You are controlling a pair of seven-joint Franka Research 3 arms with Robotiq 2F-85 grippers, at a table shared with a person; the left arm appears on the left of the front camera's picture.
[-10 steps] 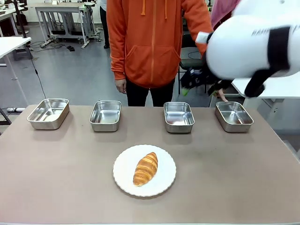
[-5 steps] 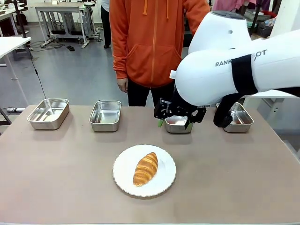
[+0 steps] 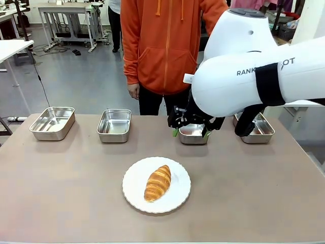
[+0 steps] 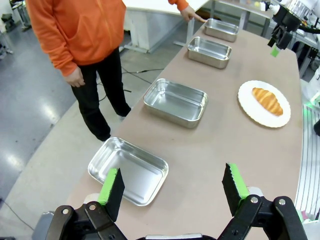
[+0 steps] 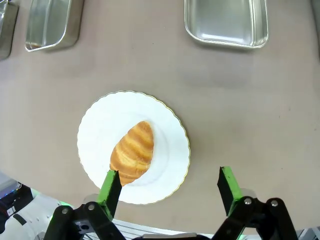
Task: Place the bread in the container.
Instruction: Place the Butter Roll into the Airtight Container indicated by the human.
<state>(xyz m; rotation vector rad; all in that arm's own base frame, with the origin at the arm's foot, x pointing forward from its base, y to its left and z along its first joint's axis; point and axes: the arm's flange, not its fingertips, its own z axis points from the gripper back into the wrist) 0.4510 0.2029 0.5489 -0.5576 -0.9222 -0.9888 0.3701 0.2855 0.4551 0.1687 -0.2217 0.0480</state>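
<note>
Right gripper [image 3: 190, 133] hangs spread wide just beyond the plate [image 3: 134, 195]. Left gripper [image 4: 172, 187] is spread too, well off to the plate's left. I see the bread [image 3: 158, 183] lying on the plate. Farther back and to its right, the container [image 4: 220, 30] sits by a person's hand [image 4: 189, 14].

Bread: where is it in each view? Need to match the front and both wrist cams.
Front view: bread lower centre, lying on the plate.
Left wrist view: bread upper right, on the plate.
Right wrist view: bread left of centre, on the plate.
Shared landmark: the round white scalloped plate under the bread, in all three views.
</note>
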